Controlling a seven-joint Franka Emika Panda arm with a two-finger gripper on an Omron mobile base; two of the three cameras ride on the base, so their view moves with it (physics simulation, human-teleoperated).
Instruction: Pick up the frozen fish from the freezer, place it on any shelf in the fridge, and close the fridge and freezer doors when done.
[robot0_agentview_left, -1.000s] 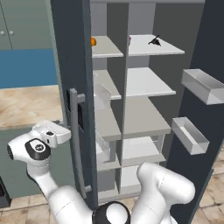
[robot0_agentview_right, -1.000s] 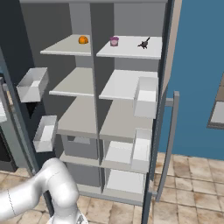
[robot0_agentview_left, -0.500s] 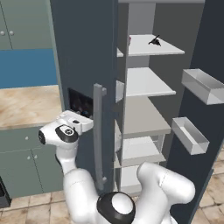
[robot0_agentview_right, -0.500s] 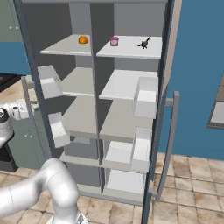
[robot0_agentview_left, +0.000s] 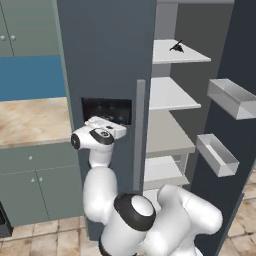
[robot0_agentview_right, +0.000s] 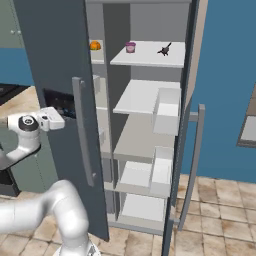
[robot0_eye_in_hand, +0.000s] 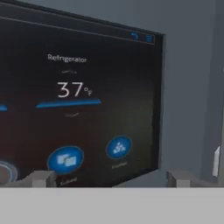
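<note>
claw (robot0_agentview_left: 116, 131): spread wide, empty, pressed close to the black panel (robot0_agentview_left: 107, 111) on the freezer door (robot0_agentview_left: 105, 65)
door: almost shut, handle (robot0_agentview_left: 139, 130) just right of claw
fish (robot0_agentview_left: 176, 47): far up right, on top fridge shelf (robot0_agentview_left: 192, 59)
fridge door (robot0_agentview_left: 227, 165): wide open

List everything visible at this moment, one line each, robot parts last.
freezer door: one, dark slate-grey, almost shut, black panel reading 37, grey handle.
fridge door: one, slate-grey, open, holds clear bins.
frozen fish: one, black, top fridge shelf.
purple-pink item: one, same shelf, left of the fish.
orange item: one, top freezer shelf.
counter: one, beige, over grey-green cabinets.
gripper: one, white, jaws open, at the panel, holding nothing.
</note>
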